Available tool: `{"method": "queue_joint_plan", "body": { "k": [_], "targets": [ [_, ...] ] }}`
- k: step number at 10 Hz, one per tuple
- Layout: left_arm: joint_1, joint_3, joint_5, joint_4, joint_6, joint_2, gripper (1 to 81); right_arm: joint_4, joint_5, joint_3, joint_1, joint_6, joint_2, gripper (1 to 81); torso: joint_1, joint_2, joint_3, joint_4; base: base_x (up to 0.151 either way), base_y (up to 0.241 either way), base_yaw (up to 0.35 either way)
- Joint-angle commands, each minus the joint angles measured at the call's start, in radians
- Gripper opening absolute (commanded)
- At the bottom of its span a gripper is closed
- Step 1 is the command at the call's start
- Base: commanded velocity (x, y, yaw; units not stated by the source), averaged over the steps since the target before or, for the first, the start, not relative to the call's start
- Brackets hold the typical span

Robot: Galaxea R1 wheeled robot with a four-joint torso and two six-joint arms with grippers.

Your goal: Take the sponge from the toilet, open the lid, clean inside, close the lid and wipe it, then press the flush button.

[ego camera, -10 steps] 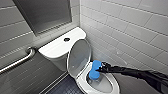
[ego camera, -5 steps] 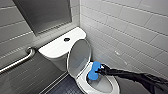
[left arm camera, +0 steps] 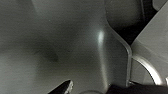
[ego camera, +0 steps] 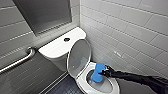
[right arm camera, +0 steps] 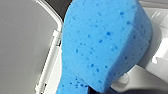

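The white toilet (ego camera: 113, 86) stands with its oval lid (ego camera: 78, 58) raised against the tank. My right gripper (ego camera: 104, 73) reaches in from the right on a black arm and is shut on the bright blue sponge (ego camera: 98, 72), which hangs down into the bowl near its rim. Close up, the sponge (right arm camera: 105, 42) has the white lid hinge beside it. The dark round flush button (ego camera: 66, 39) sits in the middle of the flat tank top. My left gripper (left arm camera: 96, 90) is open over a plain grey surface, with nothing between its dark tips.
A metal grab bar (ego camera: 17, 62) runs along the grey tiled wall on the left. A dark framed panel (ego camera: 42, 13) hangs above the tank. White tiled wall (ego camera: 125, 30) closes in right beside the toilet. Dark floor shows at the bowl's left.
The right gripper and sponge have shifted slightly, a little lower into the bowl. The lid stays up.
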Motion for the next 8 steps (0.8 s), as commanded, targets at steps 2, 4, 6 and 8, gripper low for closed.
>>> {"method": "queue_joint_plan", "body": {
  "k": [2, 4, 6, 8],
  "targets": [
    [0.022, 0.02, 0.082, -0.015, 0.0, -0.005, 81.1, 0.03, 0.021, 0.159, 0.036, 0.03, -0.149, 1.0, 0.0, 0.0, 0.0, 0.0, 0.0, 0.0, 0.0],
    [0.022, 0.02, 0.082, -0.013, 0.0, -0.002, 81.1, 0.03, 0.064, 0.217, -0.009, 0.048, -0.212, 1.0, 0.0, 0.0, 0.0, 0.0, 0.0, 0.0, 0.0],
    [0.022, 0.017, 0.081, -0.013, 0.001, 0.013, 81.1, 0.033, 0.095, 0.34, -0.038, 0.051, -0.31, 1.0, 0.0, 0.0, 0.0, 0.0, 0.0, 0.0, 0.0],
    [0.022, 0.019, 0.079, -0.012, 0.003, 0.02, 81.1, 0.044, 0.164, 0.445, -0.087, 0.051, -0.415, 1.0, 0.0, 0.0, 0.0, 0.0, 0.0, 0.0, 0.0]
  ]
}}
